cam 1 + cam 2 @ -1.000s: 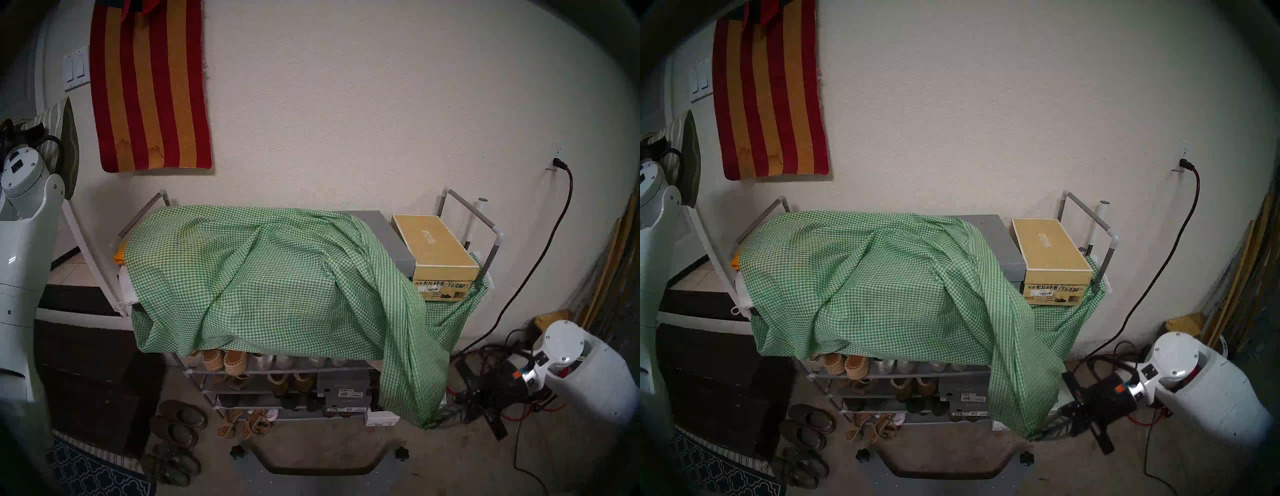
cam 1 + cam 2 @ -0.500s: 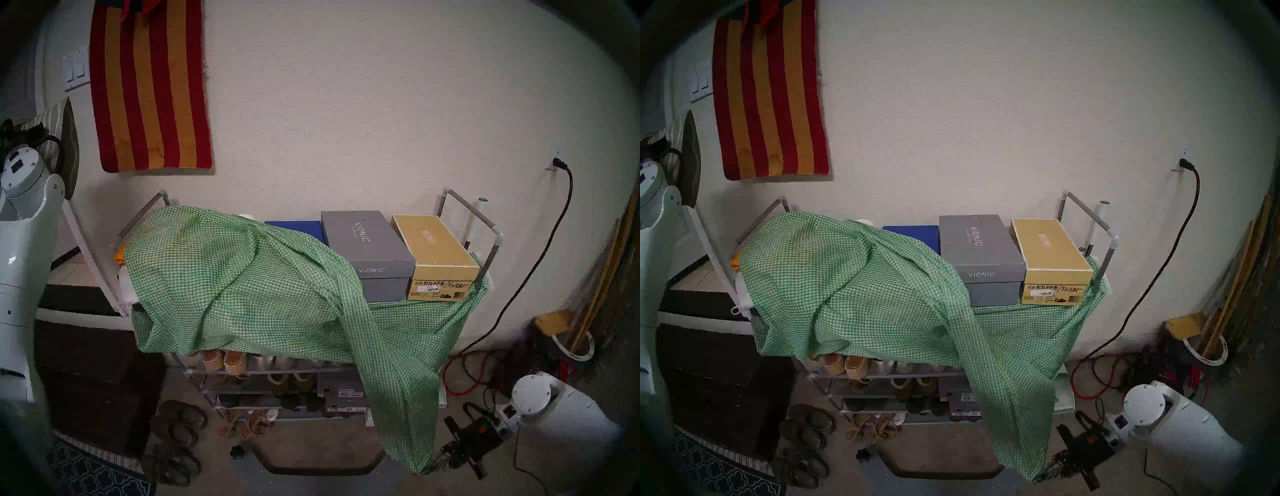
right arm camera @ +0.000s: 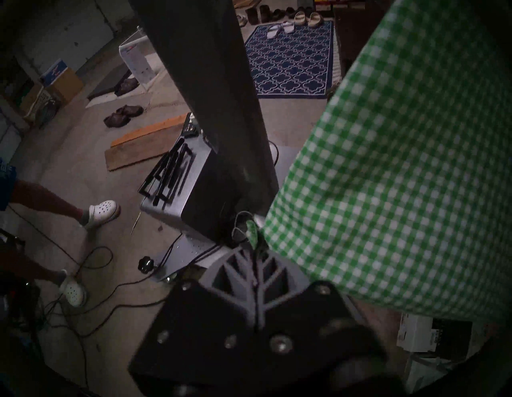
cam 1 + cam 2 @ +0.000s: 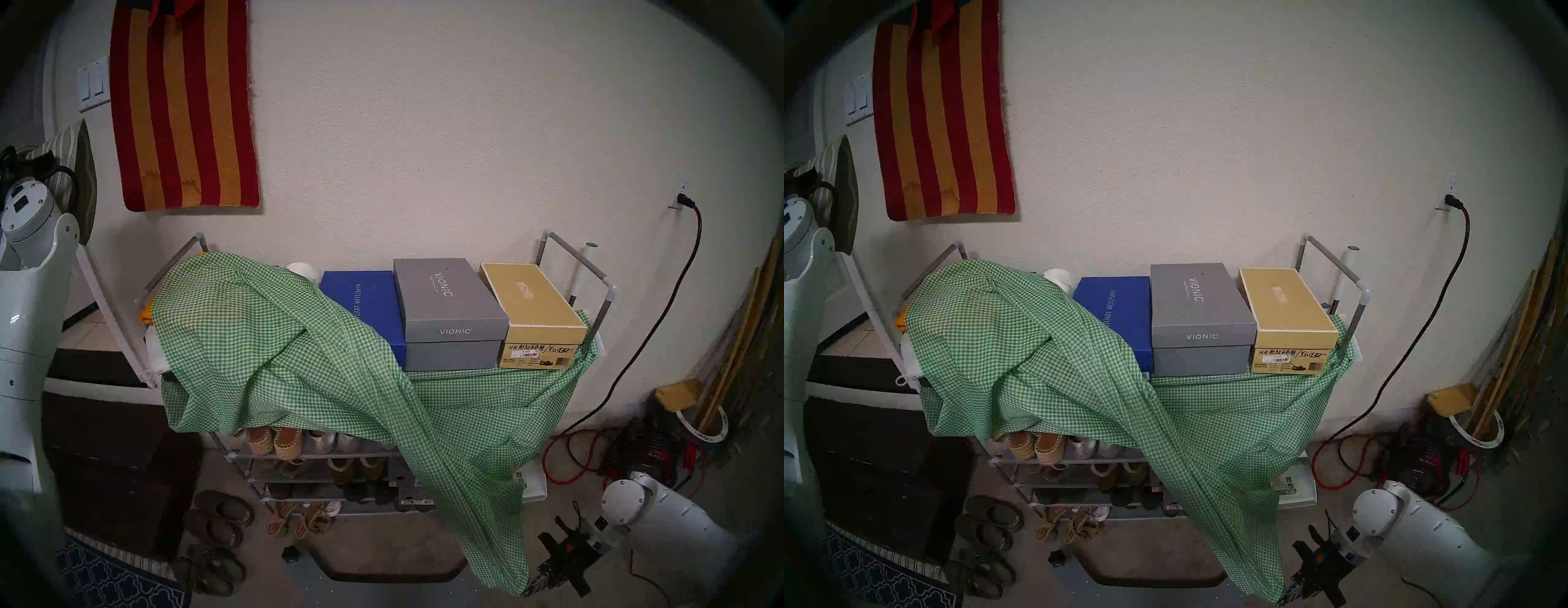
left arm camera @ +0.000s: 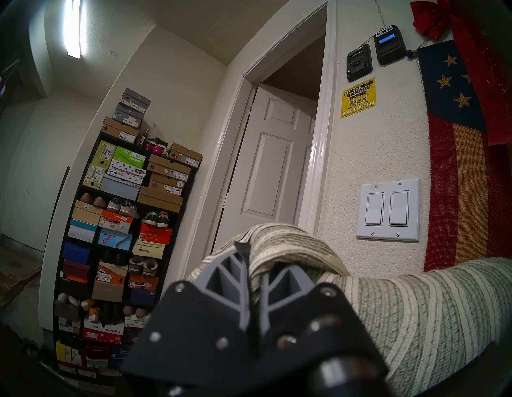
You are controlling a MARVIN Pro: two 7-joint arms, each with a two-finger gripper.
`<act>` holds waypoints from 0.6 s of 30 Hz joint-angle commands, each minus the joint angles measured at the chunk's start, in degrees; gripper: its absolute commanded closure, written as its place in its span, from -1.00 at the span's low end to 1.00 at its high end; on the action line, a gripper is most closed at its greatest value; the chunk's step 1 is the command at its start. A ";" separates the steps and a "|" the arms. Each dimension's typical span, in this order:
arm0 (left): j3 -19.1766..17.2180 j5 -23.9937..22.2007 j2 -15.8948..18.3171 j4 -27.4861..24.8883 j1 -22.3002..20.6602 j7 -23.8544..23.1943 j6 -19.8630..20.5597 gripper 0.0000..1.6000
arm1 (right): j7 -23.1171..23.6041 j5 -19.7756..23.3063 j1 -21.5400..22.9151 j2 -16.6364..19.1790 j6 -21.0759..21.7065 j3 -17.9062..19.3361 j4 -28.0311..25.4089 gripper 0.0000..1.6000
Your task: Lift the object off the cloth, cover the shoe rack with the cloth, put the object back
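The green-and-white checked cloth [image 4: 271, 348] [image 4: 1021, 352] lies over the left half of the shoe rack [image 4: 602, 293] [image 4: 1356, 288]. From there it stretches diagonally down to above the floor at the lower right. There my right gripper [image 4: 535, 588] [image 4: 1292, 591] [image 3: 253, 244] is shut on a corner of the cloth [image 3: 401, 166]. My left gripper [image 5: 248, 249] is raised at the far left, shut on the brim of the striped woven hat [image 5: 415, 305] [image 4: 72, 170]. The rack's lower shelves hold shoes and boxes.
A blue box [image 4: 365, 310], a grey box [image 4: 449, 310] and a tan box [image 4: 534, 310] stand uncovered on the rack's top. A red-and-orange rug [image 4: 182, 106] hangs on the wall. Loose shoes [image 4: 216, 522] and cables [image 4: 594, 454] lie on the floor. A person's feet [image 3: 99, 210] are nearby.
My right gripper has moved down and toward me with the cloth's corner. That dragged the cloth off the grey and blue boxes. The left arm with the hat has stayed still.
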 commanded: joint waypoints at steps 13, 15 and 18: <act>-0.11 0.02 0.10 -0.27 -0.10 0.05 0.09 1.00 | -13.82 -27.17 9.79 -6.62 -1.18 -9.01 19.71 1.00; -0.11 0.02 0.10 -0.27 -0.10 0.05 0.09 1.00 | -15.61 -30.74 10.76 -7.07 -0.53 -10.33 22.07 1.00; -0.11 0.02 0.10 -0.26 -0.11 0.05 0.07 1.00 | -18.62 -34.98 11.32 -7.61 1.72 -11.80 24.75 1.00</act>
